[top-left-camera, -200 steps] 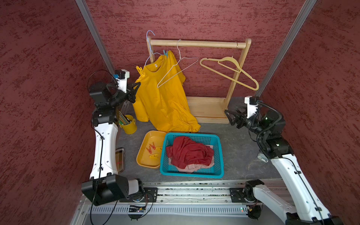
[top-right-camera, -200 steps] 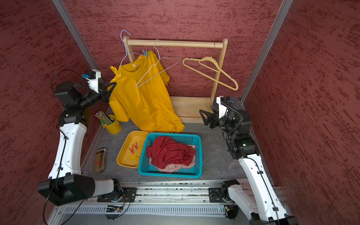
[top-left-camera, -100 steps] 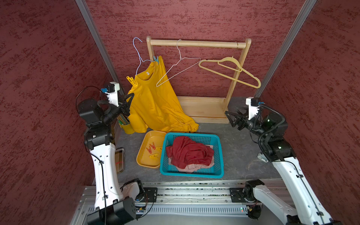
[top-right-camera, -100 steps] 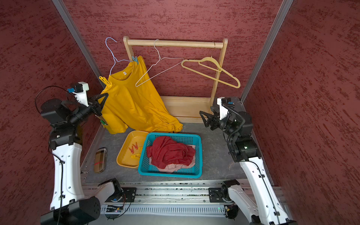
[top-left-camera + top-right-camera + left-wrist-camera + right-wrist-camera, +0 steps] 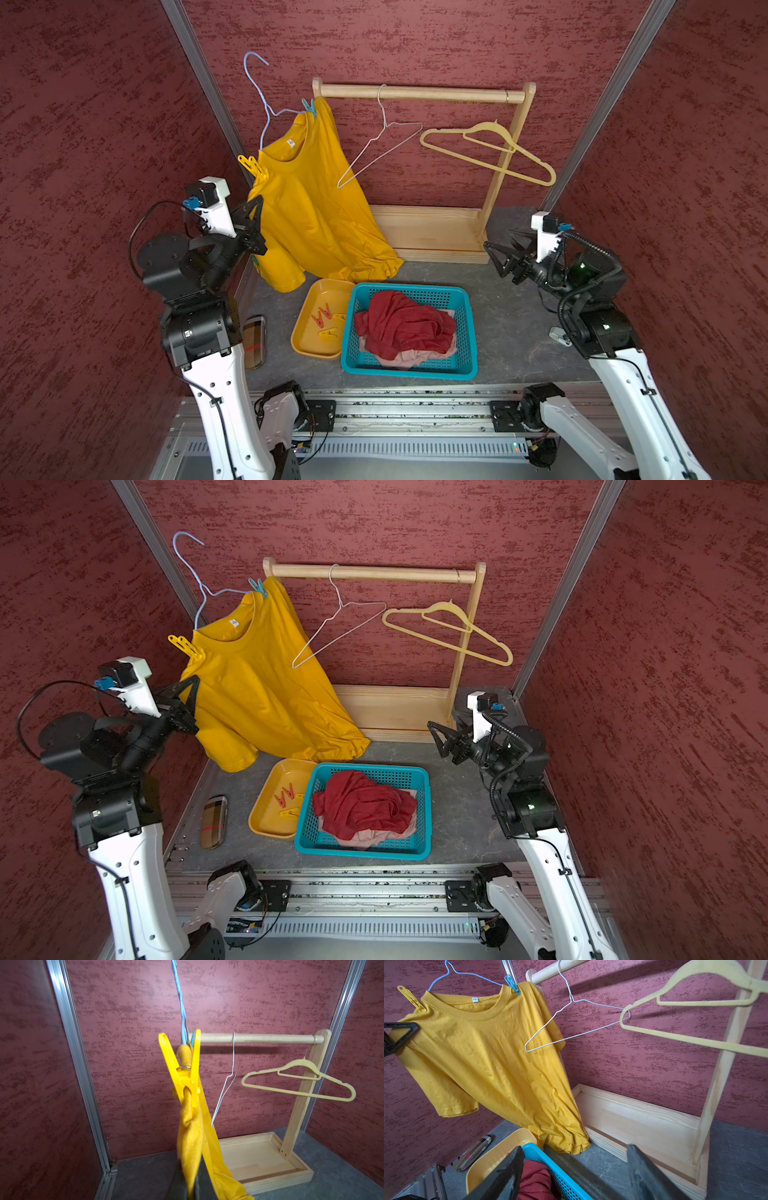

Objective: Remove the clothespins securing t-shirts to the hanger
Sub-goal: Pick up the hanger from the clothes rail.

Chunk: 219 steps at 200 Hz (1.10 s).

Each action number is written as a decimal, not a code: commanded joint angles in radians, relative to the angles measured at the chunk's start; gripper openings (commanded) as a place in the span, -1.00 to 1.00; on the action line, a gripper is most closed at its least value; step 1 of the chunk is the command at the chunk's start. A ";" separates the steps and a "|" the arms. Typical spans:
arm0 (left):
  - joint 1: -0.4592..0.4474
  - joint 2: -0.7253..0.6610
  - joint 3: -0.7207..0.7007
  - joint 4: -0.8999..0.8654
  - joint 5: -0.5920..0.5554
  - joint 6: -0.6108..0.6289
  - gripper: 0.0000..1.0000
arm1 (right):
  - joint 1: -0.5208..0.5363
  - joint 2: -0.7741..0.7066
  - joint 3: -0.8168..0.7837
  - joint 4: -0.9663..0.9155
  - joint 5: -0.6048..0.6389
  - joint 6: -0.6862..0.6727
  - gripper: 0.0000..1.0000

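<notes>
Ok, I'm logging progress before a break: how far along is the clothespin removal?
Done: red shirt and pink shirt lie in the basket, loose pegs in the tray. In hand: left pincer is shut on the yellow shirt near its sleeve; right pincer is open, holding nothing. Left: the yellow peg and blue peg clip that shirt to the blue hanger.

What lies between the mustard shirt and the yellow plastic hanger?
An empty white wire hanger, hooked on the wooden rail; it shows in both top views.
</notes>
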 commanded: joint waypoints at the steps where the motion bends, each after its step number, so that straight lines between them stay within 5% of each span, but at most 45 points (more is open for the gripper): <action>1: 0.012 -0.008 0.107 0.057 -0.094 -0.015 -1.00 | -0.002 -0.021 0.017 -0.011 -0.018 0.003 0.60; 112: -0.066 0.092 0.611 -0.115 0.037 0.089 -1.00 | -0.002 -0.058 0.063 -0.042 -0.018 0.014 0.60; 219: -0.170 0.073 0.705 -0.116 0.303 0.096 -1.00 | -0.002 -0.083 0.112 -0.069 -0.022 0.035 0.60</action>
